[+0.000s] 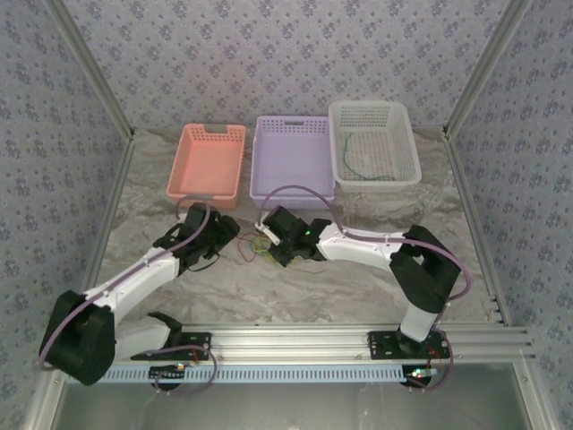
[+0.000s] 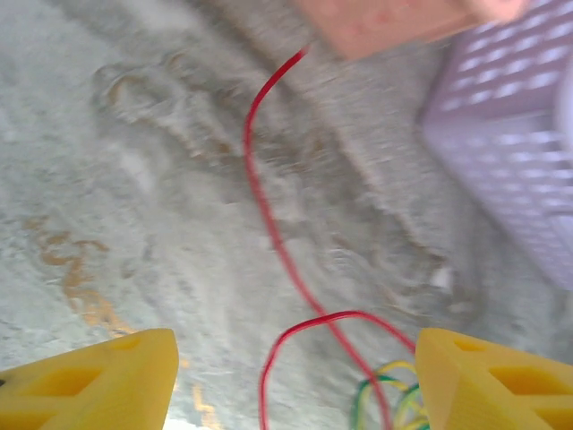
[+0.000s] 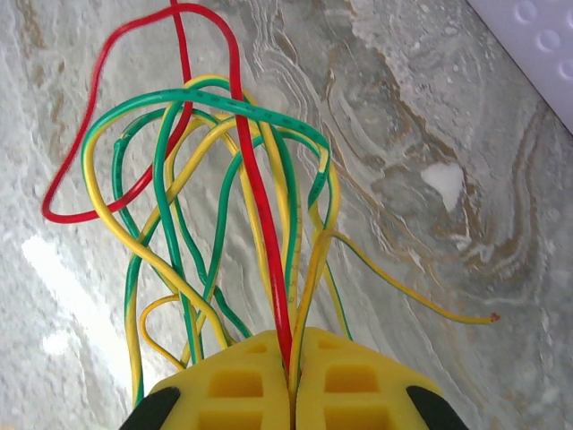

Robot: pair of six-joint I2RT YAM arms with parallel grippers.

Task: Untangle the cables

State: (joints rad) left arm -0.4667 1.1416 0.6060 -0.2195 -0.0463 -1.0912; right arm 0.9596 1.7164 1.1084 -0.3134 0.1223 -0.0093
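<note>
Our right tool (image 3: pixel 291 376) has its yellow fingers pressed together, clamped on the cables (image 3: pixel 285 322). A red strand and several green and yellow ones run up out of the seam between them. From there the cables fan out in loose loops over the marbled table (image 3: pixel 430 116), crossing one another, and one yellow end lies off to the right by itself. Our left tool (image 2: pixel 295 376) stands with its fingers apart and nothing between them. The red cable (image 2: pixel 270 235) runs across the table in the gap ahead of it. This view is blurred, but a few green and yellow strands (image 2: pixel 394 385) near its right finger look like part of the same tangle. From above, the tangle lies between the two tools, just in front of the pink basket (image 1: pixel 213 133) and the purple basket (image 1: pixel 292 121). The white basket (image 1: pixel 369 107) to the right holds a thin green cable (image 1: pixel 354 157).
</note>
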